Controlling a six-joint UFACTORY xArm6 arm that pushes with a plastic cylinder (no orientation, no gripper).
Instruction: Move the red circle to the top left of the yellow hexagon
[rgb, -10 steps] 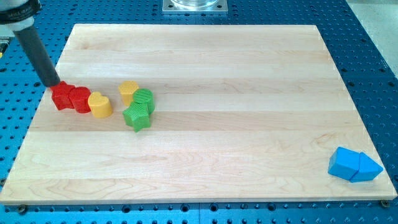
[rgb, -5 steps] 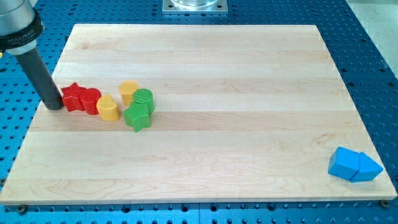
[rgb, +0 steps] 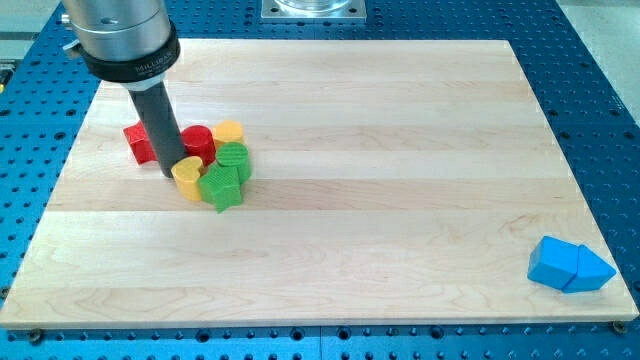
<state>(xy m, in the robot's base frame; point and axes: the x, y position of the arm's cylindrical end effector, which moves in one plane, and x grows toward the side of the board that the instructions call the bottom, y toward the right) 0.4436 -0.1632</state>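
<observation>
Jaws are absent on this rod, so my tip (rgb: 172, 176), seemingly touching the yellow plastic heart (rgb: 187, 179), should nudge the red round block (rgb: 198, 142), just left of the yellow hexagon (rgb: 228, 132), gently upward.

Two red blocks (rgb: 140, 145), two yellow (rgb: 187, 178), two green (rgb: 220, 186), two blue (rgb: 553, 263).

Red circle (rgb: 198, 141) lies flat — touching the yellow hexagon's (rgb: 229, 131) left side (partly rod-hidden).
</observation>
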